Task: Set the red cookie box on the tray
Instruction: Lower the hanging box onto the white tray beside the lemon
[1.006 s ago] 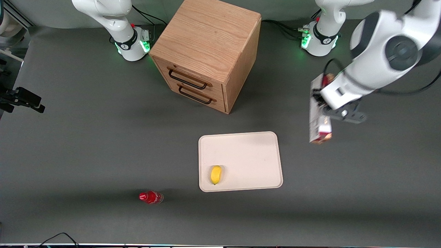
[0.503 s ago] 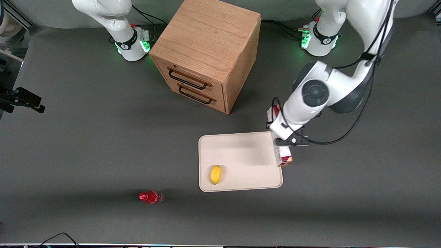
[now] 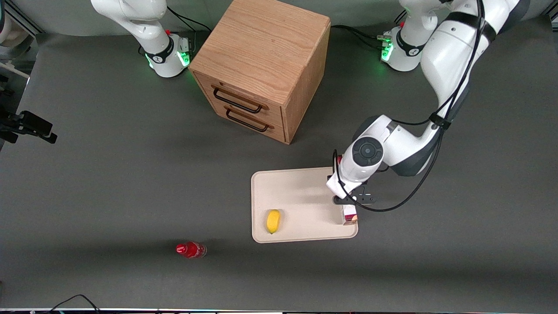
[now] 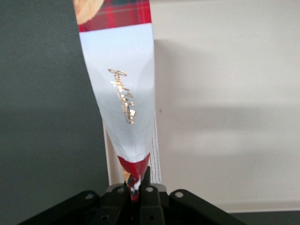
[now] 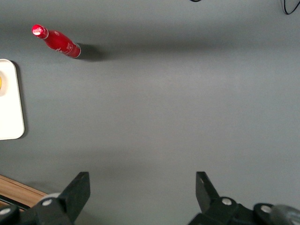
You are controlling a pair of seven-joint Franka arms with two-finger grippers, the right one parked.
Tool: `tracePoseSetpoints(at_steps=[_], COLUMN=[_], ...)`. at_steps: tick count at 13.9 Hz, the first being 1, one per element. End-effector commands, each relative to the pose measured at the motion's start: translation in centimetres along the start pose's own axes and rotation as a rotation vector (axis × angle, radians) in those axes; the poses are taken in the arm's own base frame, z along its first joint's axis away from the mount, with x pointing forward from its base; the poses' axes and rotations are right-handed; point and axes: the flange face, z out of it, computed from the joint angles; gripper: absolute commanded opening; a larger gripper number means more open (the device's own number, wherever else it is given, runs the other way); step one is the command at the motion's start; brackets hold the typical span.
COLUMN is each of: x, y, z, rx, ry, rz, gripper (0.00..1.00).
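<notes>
Your gripper (image 3: 348, 205) sits low over the tray (image 3: 301, 196), at the tray's edge toward the working arm's end of the counter (image 3: 109, 183). In the wrist view the gripper (image 4: 139, 187) has its jaws pinching the box (image 4: 124, 93) at one end, the two fingers (image 4: 151, 194) pressed close on the red carton edge.

The box (image 3: 349, 215) is held above the tray's rim on that same side. In the front view only its lower end shows under the wrist, nearer the camera than the gripper. In the wrist view its long axis runs straight away from the jaws, along the tray's edge: white label patch nearest the jaws, red plaid and cookie print at the other end. You cannot tell whether the box touches the tray. Part of it overhangs the rim, over the grey counter.

A lemon (image 3: 273, 221) lies on the tray near the front edge, well apart from the box. A red bottle (image 3: 191, 250) lies on the counter, off the tray, toward the parked arm's end. The cabinet (image 3: 261, 65) stands farther from the camera than the tray, both drawers shut.
</notes>
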Motion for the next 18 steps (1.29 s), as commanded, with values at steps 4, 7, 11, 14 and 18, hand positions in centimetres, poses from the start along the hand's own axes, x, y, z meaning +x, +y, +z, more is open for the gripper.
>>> tracePoseSetpoints(at_steps=[4,7,11,14,18], x=[0.9,1.0,1.0,1.0,1.7], y=[1.1,1.1,1.0,0.9,0.7], z=[1.3,1.6,1.7,1.6,-0.8], rx=[-0.025,-0.029,-0.028,-0.028,-0.020], ry=[0.042,0.036,0.033,0.035,0.046], rz=[-0.003,0.000,-0.002,-0.003,-0.008], gripper=[0.00,0.92,1.00,1.00,1.00])
